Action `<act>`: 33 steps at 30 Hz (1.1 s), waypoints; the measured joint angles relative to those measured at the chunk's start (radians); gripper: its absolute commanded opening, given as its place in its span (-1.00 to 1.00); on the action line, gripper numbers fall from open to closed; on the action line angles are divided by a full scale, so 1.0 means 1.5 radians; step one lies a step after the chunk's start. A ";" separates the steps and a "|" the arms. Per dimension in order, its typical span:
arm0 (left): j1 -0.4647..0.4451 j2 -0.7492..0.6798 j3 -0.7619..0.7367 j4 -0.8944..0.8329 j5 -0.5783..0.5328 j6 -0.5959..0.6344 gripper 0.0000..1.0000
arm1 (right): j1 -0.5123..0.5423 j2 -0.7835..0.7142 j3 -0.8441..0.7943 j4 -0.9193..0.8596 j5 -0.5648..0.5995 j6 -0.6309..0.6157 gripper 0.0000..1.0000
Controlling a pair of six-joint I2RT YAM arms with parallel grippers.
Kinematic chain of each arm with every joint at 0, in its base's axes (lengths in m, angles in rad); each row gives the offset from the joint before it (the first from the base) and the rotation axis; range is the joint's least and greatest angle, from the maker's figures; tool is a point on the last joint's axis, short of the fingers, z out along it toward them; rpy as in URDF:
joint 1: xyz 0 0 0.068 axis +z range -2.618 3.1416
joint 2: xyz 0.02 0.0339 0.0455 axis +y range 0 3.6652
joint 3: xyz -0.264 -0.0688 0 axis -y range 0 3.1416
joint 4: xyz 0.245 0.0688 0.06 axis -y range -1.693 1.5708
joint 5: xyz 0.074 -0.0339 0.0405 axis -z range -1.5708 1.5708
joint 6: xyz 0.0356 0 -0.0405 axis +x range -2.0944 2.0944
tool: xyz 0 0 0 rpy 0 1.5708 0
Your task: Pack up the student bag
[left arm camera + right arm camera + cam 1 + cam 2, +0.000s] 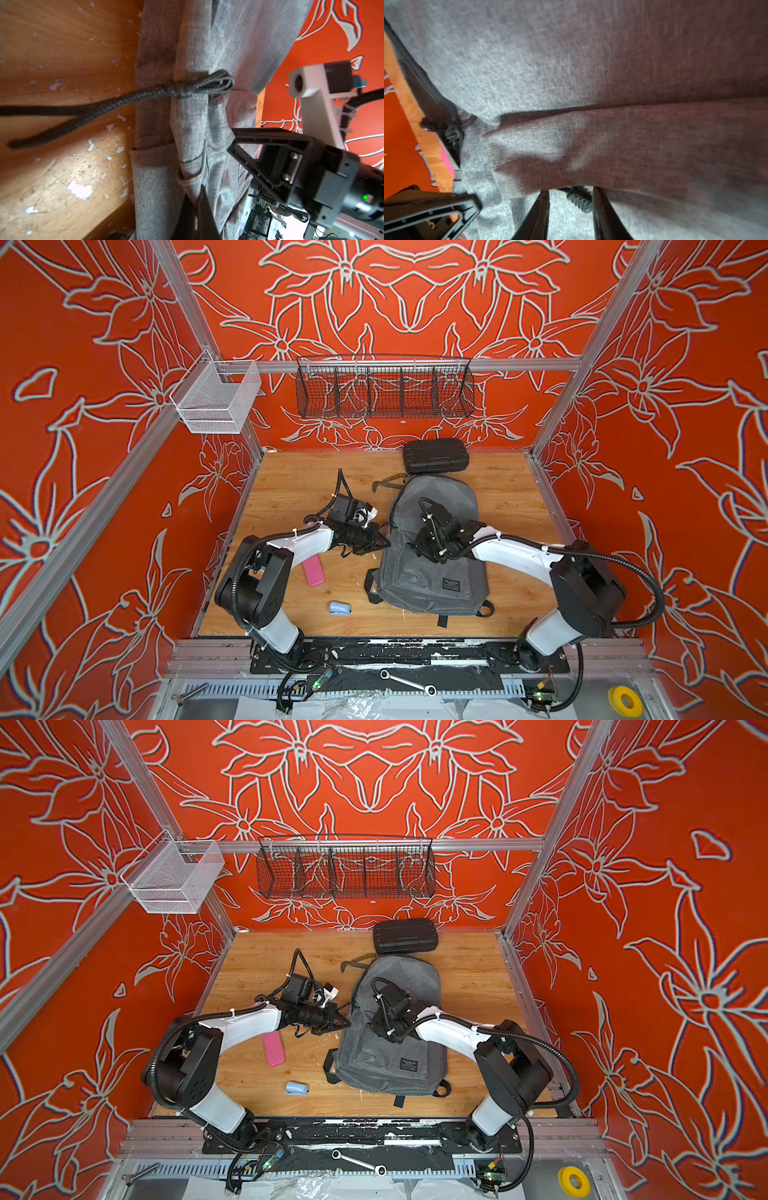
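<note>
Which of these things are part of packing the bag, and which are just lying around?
Likely for the job: bag, pink case, black case, small blue thing.
Just lying about: wrench, yellow tape roll, black wire basket.

A black ribbed case [435, 456] was placed at the wooden tabletop's [511, 497] far edge. A pink flat item [313, 571] and a light-blue item [340, 608] were laid apart on its left half. A wire basket [316, 393] was mounted above its far edge.

Grey student bag [415, 580]: matt heathered cloth. Table [311, 472]: scuffed wood. Case [435, 456]: ribbed black plastic.
</note>
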 measured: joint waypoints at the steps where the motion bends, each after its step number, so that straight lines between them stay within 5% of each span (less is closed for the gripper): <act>1: -0.001 -0.003 0.000 0.000 -0.003 0.000 -1.00 | 0.004 0.006 0.019 -0.020 0.006 -0.008 -0.24; 18: -0.005 -0.002 0.019 -0.028 -0.009 0.015 -1.00 | 0.021 0.043 0.056 -0.081 0.063 -0.181 -0.29; 23: -0.005 0.004 0.025 -0.035 -0.009 0.020 -1.00 | 0.021 0.056 0.056 -0.079 0.062 -0.235 -0.16; 33: -0.003 0.018 0.028 -0.041 -0.021 0.023 -1.00 | 0.020 0.109 0.085 -0.066 0.015 -0.301 -0.74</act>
